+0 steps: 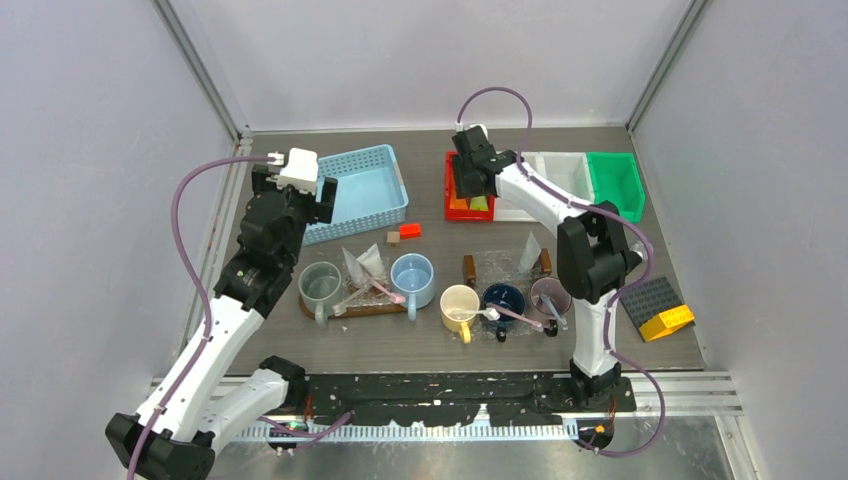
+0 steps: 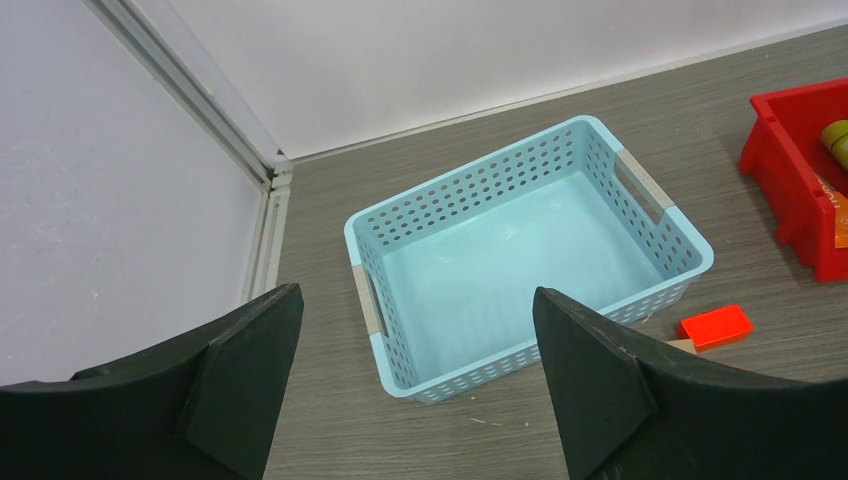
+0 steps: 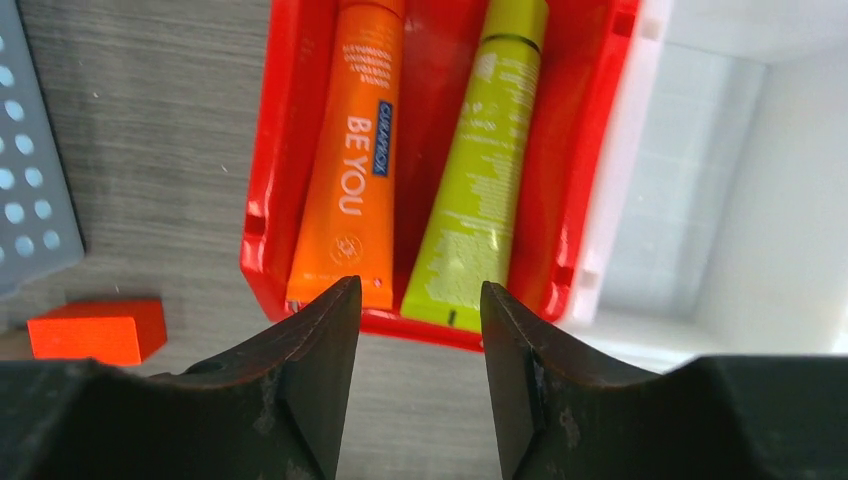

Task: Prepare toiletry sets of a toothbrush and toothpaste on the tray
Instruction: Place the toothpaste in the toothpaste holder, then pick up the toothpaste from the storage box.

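My right gripper (image 1: 470,188) hangs open and empty over the near end of a red bin (image 3: 262,215). An orange toothpaste tube (image 3: 350,160) and a lime-green toothpaste tube (image 3: 480,170) lie side by side in the bin. My left gripper (image 1: 295,198) is open and empty just short of an empty light-blue basket (image 2: 520,240). Grey-green (image 1: 320,285) and light-blue (image 1: 412,278) mugs stand on a brown tray (image 1: 372,311) with a pink toothbrush (image 1: 385,290) and a whitish tube (image 1: 362,262). Cream-yellow (image 1: 460,305), navy (image 1: 503,300) and mauve (image 1: 550,295) mugs stand to the right.
A red block (image 1: 410,231) and a small brown block (image 1: 393,237) lie near the basket. White (image 1: 560,172) and green (image 1: 615,180) bins stand right of the red bin. A yellow and black object (image 1: 660,310) lies at the far right.
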Controlling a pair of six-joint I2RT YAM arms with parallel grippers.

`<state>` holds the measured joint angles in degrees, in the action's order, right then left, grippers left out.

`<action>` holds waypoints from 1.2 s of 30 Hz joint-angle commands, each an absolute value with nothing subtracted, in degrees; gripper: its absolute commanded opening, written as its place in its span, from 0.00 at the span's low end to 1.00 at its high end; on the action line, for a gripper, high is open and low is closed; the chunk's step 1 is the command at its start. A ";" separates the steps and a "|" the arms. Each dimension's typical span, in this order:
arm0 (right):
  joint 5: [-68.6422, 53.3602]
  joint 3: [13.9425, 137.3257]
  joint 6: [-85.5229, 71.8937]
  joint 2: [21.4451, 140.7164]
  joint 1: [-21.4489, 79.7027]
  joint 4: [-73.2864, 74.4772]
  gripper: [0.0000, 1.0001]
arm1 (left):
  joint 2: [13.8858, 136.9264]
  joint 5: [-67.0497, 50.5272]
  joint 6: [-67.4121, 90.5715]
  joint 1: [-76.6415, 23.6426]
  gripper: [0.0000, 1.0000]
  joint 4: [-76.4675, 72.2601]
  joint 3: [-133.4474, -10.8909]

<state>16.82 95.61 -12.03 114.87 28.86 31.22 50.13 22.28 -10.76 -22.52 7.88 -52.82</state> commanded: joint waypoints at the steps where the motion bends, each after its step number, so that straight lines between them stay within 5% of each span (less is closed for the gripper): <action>1: 14.98 100.66 -13.59 117.49 28.75 27.21 0.53 | 49.04 21.53 -10.47 -22.47 0.88 4.72 -53.00; 28: 10.06 104.68 -16.77 130.28 26.02 31.52 0.58 | 49.44 20.33 -9.76 -22.41 0.88 5.35 -53.22; 36: 12.18 104.90 -15.21 128.72 26.02 33.74 0.38 | 49.47 19.95 -9.58 -22.41 0.88 5.47 -53.35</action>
<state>9.34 104.64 -16.53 127.90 26.37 27.94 50.00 20.75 -10.44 -22.52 7.92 -52.82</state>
